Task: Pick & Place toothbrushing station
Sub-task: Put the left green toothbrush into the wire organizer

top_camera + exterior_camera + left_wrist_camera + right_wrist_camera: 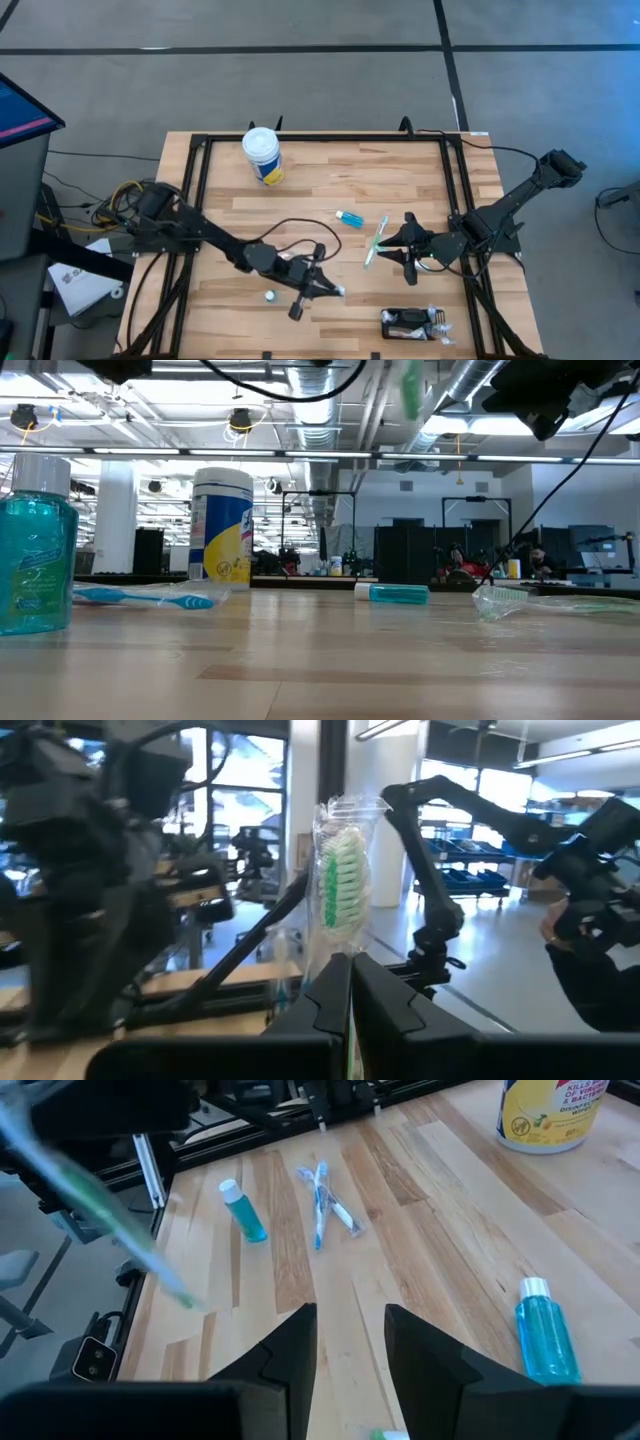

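My left gripper [328,288] hangs over the table's near middle, shut on a green toothbrush in clear wrap [345,870]. My right gripper [350,1335] waits open over the right half, fingers pointing left, holding nothing. A second wrapped green toothbrush [377,240] lies flat on the wood just in front of it. The toothbrushing station [405,322], a small flat black holder, lies near the front edge on the right, with something clear-wrapped [438,326] at its right end. My left gripper pinches the wrapped toothbrush by its handle [347,960] between its two shut fingers, which come about level from the table's left. The bristle head [345,860] stands clear beyond the fingertips. The brush is lifted clear of the table.
A yellow-and-blue tub with a white lid [262,155] stands at the far left. A small blue bottle [350,218] lies mid-table, another [270,295] stands near my left arm. A blue toothbrush [320,1200] lies on the wood. A black frame [195,200] borders the table.
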### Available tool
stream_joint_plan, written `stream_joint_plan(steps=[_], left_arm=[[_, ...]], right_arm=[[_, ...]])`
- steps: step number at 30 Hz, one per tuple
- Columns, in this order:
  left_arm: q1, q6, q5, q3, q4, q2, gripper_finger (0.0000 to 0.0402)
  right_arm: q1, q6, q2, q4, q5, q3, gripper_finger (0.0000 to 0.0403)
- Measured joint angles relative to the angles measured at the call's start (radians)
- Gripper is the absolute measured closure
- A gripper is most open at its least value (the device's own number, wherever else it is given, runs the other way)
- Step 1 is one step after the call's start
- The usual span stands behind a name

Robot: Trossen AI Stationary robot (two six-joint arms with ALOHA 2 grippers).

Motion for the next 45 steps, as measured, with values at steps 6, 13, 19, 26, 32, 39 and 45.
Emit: stream_joint_plan(steps=[6,13,19,26,32,39,45], left_arm=[[-0.007,0.015,0.041,0.083,0.003,0.07,0.0401],[-0.007,0.022,0.1,0.177,0.011,0.138,0.0401],[-0.007,0.023,0.123,0.253,0.013,0.205,0.0401],[-0.007,0.023,0.145,0.338,0.012,0.268,0.0401],[-0.001,0.023,0.19,0.406,0.011,0.32,0.0401],[0.0,0.023,0.214,0.494,0.011,0.387,0.0401],[0.009,0.023,0.243,0.571,0.007,0.446,0.0401]], right_arm=[[0.0,0.0,0.0,-0.003,0.0,0.0,0.0292],[0.0,-0.001,0.0,-0.004,0.0,0.0,0.0292],[0.001,-0.005,0.0,-0.005,0.0,0.0,0.0292],[0.001,-0.005,0.0,-0.005,0.0,0.0,0.0292],[0.0,-0.006,0.0,-0.004,0.0,0.0,0.0292],[0.0,-0.007,0.0,-0.005,0.0,0.0,0.0292],[0.0,-0.007,0.0,-0.005,0.0,0.0,0.0292]])
